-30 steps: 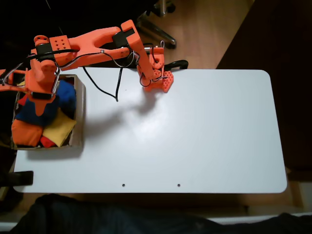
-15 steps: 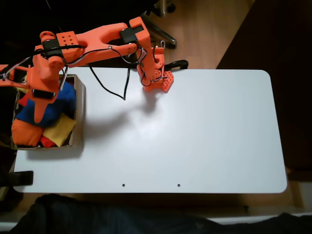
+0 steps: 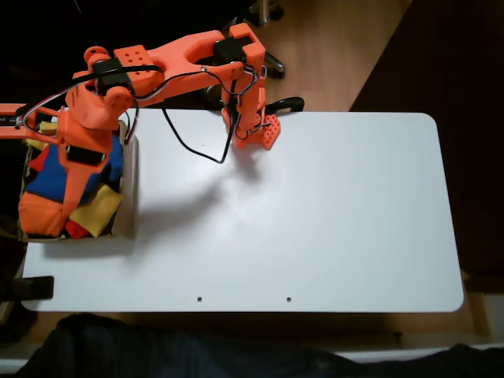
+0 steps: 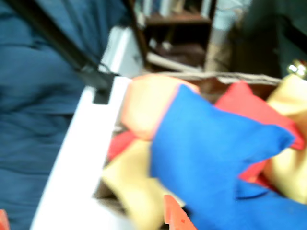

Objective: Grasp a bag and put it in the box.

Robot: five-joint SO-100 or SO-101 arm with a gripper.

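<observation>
The blue bag (image 3: 49,175) lies in the brown cardboard box (image 3: 128,189) at the table's left end, on top of orange, yellow and red beanbags. My orange gripper (image 3: 68,198) hangs over the box, pointing down across the pile. In the wrist view the blue bag (image 4: 216,158) rests on the heap inside the box (image 4: 240,76). The gripper (image 4: 88,221) is open: its fingertips (image 4: 173,216) show at the bottom edge, far apart, with nothing held between them.
The white table (image 3: 315,213) stretches to the right of the box. The arm's base (image 3: 253,126) stands at the table's back edge, with a black cable hanging beside it. A dark cloth (image 3: 197,346) runs along the front edge.
The arm has swung a little to the right and lifted over the box. More of the blue bag now shows lying in the box, free of the gripper.
</observation>
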